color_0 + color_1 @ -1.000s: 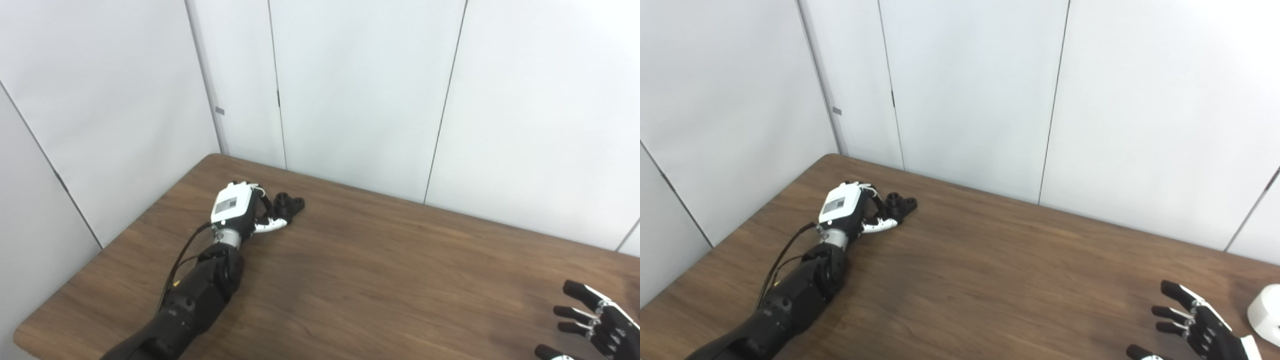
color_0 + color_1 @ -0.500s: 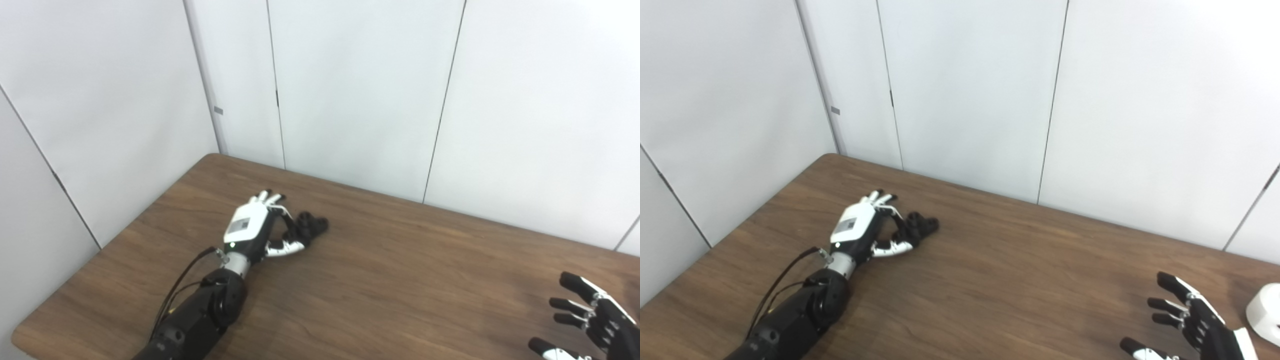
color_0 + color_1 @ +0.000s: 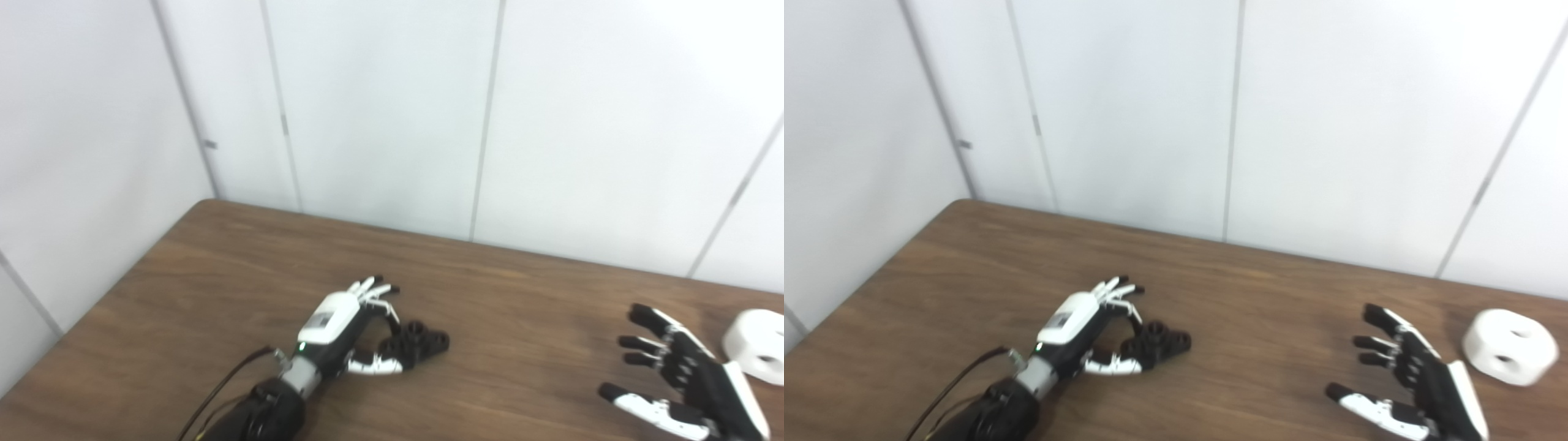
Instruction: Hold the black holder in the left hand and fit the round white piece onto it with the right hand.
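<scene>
The black holder point(image 3: 418, 343) lies low on the brown table point(image 3: 520, 306), left of the middle. My left hand point(image 3: 343, 327) is at its left side. The thumb presses the holder's near edge and a curled finger reaches its far side, while the other fingers stretch out. The round white piece point(image 3: 1510, 346), with two holes in its side, sits on the table at the far right. My right hand point(image 3: 1409, 373) is open just left of it, fingers spread, holding nothing and not touching it.
White wall panels point(image 3: 392, 110) close off the table's far and left edges. A cable point(image 3: 226, 392) runs along my left forearm. Bare wood lies between the two hands.
The camera has swung right, bringing the white piece further into view. My left hand has brought the holder away from the far left corner toward the table's middle. My right hand has risen a little.
</scene>
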Tool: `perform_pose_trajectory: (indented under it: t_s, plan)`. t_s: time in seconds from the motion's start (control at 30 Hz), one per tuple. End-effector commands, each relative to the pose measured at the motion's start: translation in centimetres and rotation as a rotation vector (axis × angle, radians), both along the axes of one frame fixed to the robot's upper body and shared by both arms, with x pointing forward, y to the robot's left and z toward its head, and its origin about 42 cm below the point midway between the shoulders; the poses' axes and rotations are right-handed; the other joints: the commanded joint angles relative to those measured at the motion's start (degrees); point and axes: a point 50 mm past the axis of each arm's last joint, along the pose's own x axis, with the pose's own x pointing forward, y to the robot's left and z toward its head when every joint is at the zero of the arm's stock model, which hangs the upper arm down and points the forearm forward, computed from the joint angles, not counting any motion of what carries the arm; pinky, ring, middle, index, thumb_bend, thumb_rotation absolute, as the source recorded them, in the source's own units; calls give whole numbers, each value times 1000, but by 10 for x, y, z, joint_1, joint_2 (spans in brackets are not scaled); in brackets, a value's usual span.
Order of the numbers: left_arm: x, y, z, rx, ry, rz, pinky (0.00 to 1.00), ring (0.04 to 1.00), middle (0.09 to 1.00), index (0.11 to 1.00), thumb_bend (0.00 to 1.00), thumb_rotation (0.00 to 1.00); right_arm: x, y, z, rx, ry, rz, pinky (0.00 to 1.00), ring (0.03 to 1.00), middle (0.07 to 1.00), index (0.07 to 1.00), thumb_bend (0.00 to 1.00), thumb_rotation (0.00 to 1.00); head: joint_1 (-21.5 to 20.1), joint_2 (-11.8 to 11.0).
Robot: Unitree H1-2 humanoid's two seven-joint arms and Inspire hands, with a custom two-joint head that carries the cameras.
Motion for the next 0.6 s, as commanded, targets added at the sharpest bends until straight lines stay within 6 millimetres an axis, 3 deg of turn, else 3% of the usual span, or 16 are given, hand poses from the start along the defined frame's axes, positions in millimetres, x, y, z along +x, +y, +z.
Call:
perform_pose_trajectory:
  t_s: [0.0,0.3,0.57]
  plan:
    - [-16,-24,-11,-2,62,-114,1000,989,898,482,524,60,6,2,19,2,-123,1,648,708,834,813,625,0,-23,6]
    - [-24,-62,-25,-6,107,-280,968,976,889,481,524,59,11,-10,25,-37,-185,-18,569,691,823,793,639,73,-95,9]
    - [-29,-76,-51,110,198,-355,962,973,891,482,524,59,6,-29,54,-69,-239,-48,550,697,811,790,653,128,-127,10]
